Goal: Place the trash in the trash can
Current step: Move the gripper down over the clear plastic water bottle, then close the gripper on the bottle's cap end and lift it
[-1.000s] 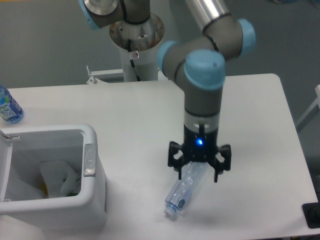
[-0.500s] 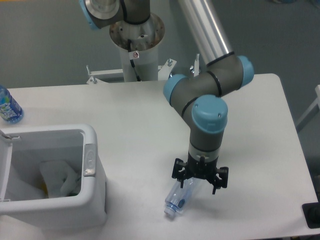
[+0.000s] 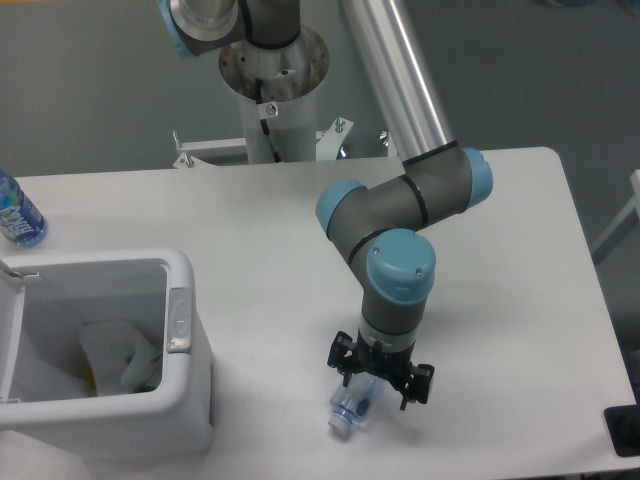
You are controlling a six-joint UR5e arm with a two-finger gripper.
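The clear bottle (image 3: 353, 408) is seen lying on the white table (image 3: 500, 300), right of the trash can (image 3: 185, 385); the gripper (image 3: 380, 378) is placed over it, jaws apart; the thin sheet (image 3: 115, 350) is seen inside the can

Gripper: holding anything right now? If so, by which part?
No, nothing. The gripper is down over the clear bottle lying on the table, fingers straddling its body end, but the jaws are apart. The bottle isn't lifted.
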